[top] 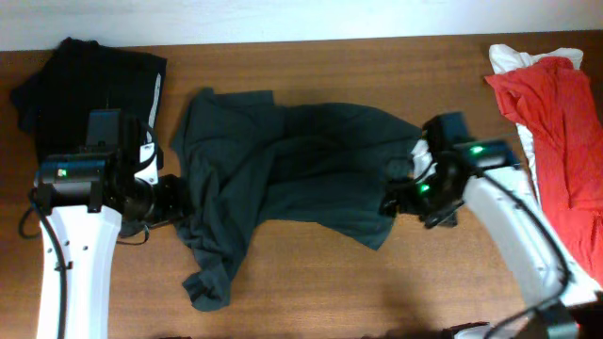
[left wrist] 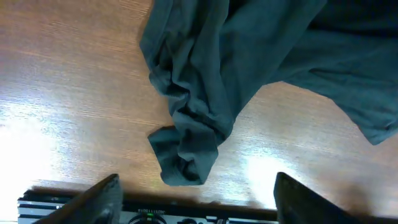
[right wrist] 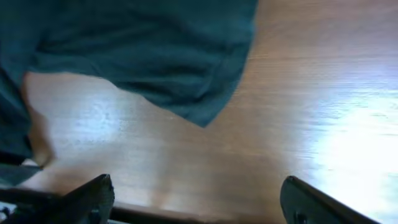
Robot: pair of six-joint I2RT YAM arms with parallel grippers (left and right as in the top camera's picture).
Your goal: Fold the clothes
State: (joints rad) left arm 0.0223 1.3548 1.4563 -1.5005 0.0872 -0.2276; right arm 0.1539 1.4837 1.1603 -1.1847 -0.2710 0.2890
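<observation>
Dark teal shirt (top: 292, 165) lies crumpled mid-worktop (top: 396, 292) between the two arms, black garment (top: 89, 75) at back left corner, red garment (top: 561, 122) at right edge; left pincer (left wrist: 196, 182) and right pincer (right wrist: 196, 182) both spread wide, holding nothing.

L arm (top: 71, 254), white links w/ black joints, runs from the near-left edge toward the far side, then bends right at the wrist. Black two-finger L gripper (top: 177, 198) points down. In the wrist cam its jaws are wide apart, w/ dark fingers (left wrist: 102, 199) at the bottom corners. R arm (top: 513, 226), same build, comes from near-right & angles far-left. R gripper (top: 391, 202) points mostly down, jaws also spread wide, fingers (right wrist: 87, 199) far apart. Green LEDs (top: 476, 149) lit on both wrists.
</observation>
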